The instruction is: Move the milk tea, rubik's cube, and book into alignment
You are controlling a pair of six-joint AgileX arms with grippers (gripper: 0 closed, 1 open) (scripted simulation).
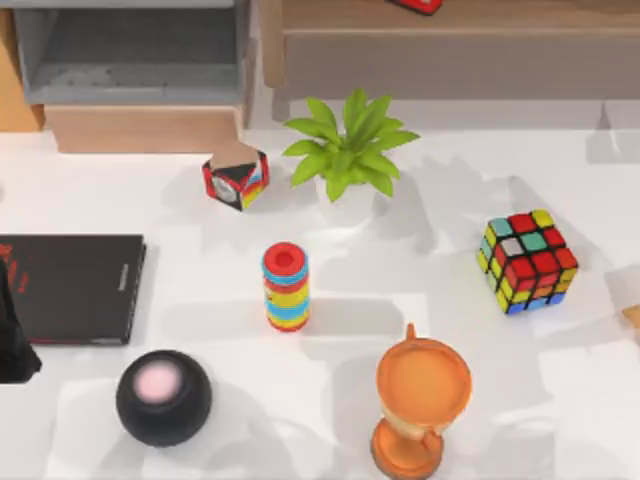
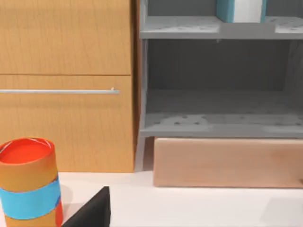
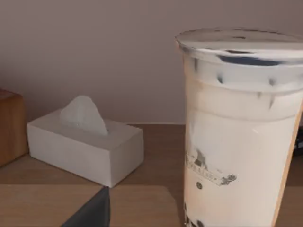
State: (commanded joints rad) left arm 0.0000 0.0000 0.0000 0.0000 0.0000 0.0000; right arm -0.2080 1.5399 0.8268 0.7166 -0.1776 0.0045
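The rubik's cube [image 1: 527,262] sits on the white table at the right, with nothing touching it. In the right wrist view the milk tea [image 3: 239,132], a tall clear cup of pale drink with a sealed lid, stands upright on a wooden surface very close to the camera, and a dark part of my right gripper [image 3: 90,212] shows beside it. The book [image 2: 225,10], thin and black, lies flat at the left of the table. A dark part of my left gripper [image 2: 92,213] points toward a grey shelf. My left arm [image 1: 12,345] is at the table's left edge.
On the table are a thin black book [image 1: 70,288], a black sphere [image 1: 163,397], a striped cylinder [image 1: 286,287], an orange goblet [image 1: 420,405], a small box [image 1: 236,178] and a plant [image 1: 347,148]. A grey shelf [image 1: 130,50] stands at the back left. A tissue box [image 3: 85,144] sits near the milk tea.
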